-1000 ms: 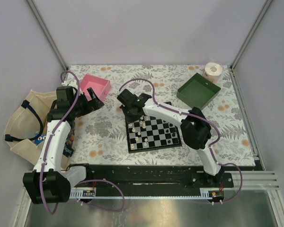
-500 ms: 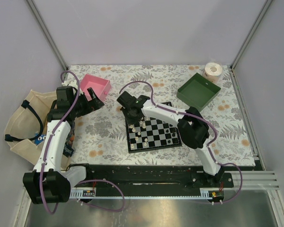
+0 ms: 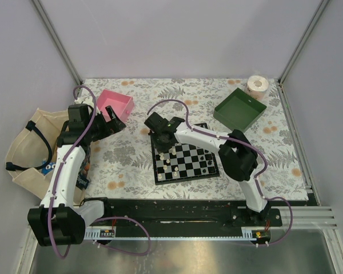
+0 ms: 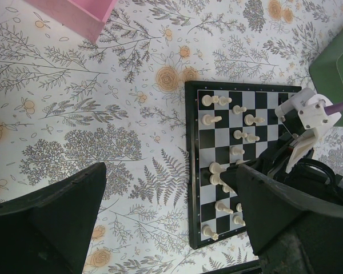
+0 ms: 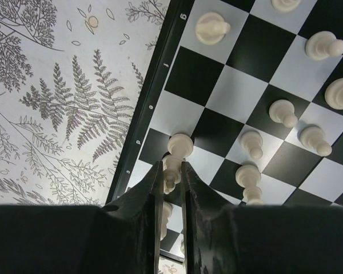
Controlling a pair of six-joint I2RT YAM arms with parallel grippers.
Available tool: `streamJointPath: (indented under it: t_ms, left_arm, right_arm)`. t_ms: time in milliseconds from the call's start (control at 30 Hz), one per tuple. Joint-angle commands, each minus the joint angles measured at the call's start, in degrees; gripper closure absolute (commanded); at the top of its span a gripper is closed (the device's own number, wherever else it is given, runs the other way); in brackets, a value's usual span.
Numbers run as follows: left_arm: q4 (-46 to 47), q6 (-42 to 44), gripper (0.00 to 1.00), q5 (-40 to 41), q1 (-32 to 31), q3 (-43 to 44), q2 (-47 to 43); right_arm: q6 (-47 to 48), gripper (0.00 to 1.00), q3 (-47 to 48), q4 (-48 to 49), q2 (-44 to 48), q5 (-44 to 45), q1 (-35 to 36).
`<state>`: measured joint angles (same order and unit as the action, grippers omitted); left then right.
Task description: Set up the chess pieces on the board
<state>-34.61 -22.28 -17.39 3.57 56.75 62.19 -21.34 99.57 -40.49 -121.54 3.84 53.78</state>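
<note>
right gripper [image 5: 171, 164] is running narrow, pinching a cream piece [image 5: 171, 178] on the board [image 5: 146, 117], edge file beside the border. Top view is hiding that pinch under the wrist. left gripper [image 4: 170, 171] is gaping wide, empty, hovering over floral cloth [image 4: 103, 114] left of the board.

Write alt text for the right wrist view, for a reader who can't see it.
The right end effector pinches a cream-white chess piece between two black fingers at the edge of the chessboard, beside its black border. More cream-white chessmen stand on squares beyond and to the right; a floral tablecloth fills the left.
</note>
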Motion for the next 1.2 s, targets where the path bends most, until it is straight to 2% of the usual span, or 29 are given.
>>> streamJointPath:
  t_ms: [0,700,967,1167]
  left_arm:
    - [1.7,0.5,0.01,-1.2,0.2,0.6,-0.9]
    - [1.7,0.5,0.01,-1.2,0.2,0.6,-0.8]
    - [1.7,0.5,0.01,-1.3,0.2,0.6,-0.8]
    - [1.8,0.5,0.01,-1.2,0.2,0.6,-0.9]
  right_arm:
    - [-1.0,0.90,-1.8,-0.8,3.7,-0.4,0.3]
    - [-1.9,0.91,-2.0,-1.9,4.4,-3.5,2.9]
    - [-0.8,0.91,1.3,-2.7,2.8,1.5,2.9]
    - [-0.5,0.91,3.6,-2.3,0.9,2.0,2.7]
